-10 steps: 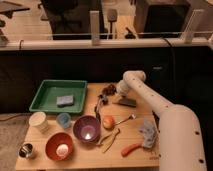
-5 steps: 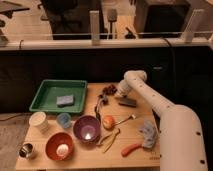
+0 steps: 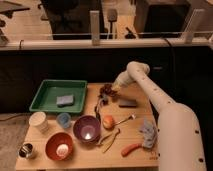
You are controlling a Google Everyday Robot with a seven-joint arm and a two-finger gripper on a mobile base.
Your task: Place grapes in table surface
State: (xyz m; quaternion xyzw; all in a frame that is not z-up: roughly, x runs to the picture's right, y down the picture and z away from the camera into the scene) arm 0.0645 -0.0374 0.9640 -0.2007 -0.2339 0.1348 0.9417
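Hovering gripper [image 3: 111,90] at the grapes [image 3: 106,90] over the table surface [image 3: 135,135], its grip state impossible to tell.

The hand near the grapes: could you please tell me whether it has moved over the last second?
Yes. The hand is at the grapes, above the dark grey block and right of the green tray, and has moved up.

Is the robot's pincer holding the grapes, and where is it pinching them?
The pincer sits right at the grapes near the back of the table, but whether it grips them, or where, cannot be told.
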